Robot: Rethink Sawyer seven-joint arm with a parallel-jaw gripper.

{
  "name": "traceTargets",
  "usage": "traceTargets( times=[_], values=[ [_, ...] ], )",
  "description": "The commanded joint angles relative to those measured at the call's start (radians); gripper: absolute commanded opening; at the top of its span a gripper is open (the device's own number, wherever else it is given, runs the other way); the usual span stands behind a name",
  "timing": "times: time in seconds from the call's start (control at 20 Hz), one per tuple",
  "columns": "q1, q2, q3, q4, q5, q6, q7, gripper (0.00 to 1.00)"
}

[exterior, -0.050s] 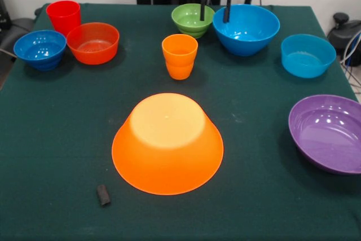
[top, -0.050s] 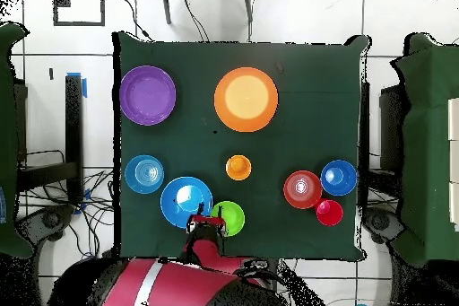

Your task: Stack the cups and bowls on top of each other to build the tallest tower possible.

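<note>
Your green-clothed counter (exterior, -0.050s: pixel 51 139) holds the big yellow-orange bowl (exterior, -0.050s: pixel 167 143) upturned near its middle, the orange cup (exterior, -0.050s: pixel 179 56) just behind it. Your claw (exterior, -0.050s: pixel 214 6) hangs released and empty at the far edge, between the green bowl (exterior, -0.050s: pixel 190 20) and the big blue bowl (exterior, -0.050s: pixel 248 29).

The gripper (exterior, -0.050s: pixel 214 7) hangs between the green bowl (exterior, -0.050s: pixel 192 20) and big blue bowl (exterior, -0.050s: pixel 246 29), which crowd it; open cloth lies around the orange cup (exterior, -0.050s: pixel 180 56).

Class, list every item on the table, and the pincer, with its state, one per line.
Large orange plastic bowl: upside down.
Orange ridged cup: upright.
Red cup: upright.
Orange-red bowl: upright.
Dark-blue bowl: upright.
Green bowl: upright.
Big blue bowl: upright.
Light-blue bowl: upright.
Purple bowl: upright.
Pincer: open, empty.
</note>
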Motion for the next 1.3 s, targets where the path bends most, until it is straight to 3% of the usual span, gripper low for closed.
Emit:
traceTargets(
  times=[0.05,0.35,1.3],
  values=[
    [0.010,0.048,0.116,-0.158,0.068,0.122,0.140,1.00],
    [-0.003,0.097,0.138,-0.193,0.031,0.084,0.154,1.00],
    [0.066,0.132,0.070,-0.219,0.093,0.072,0.123,1.00]
  ],
)
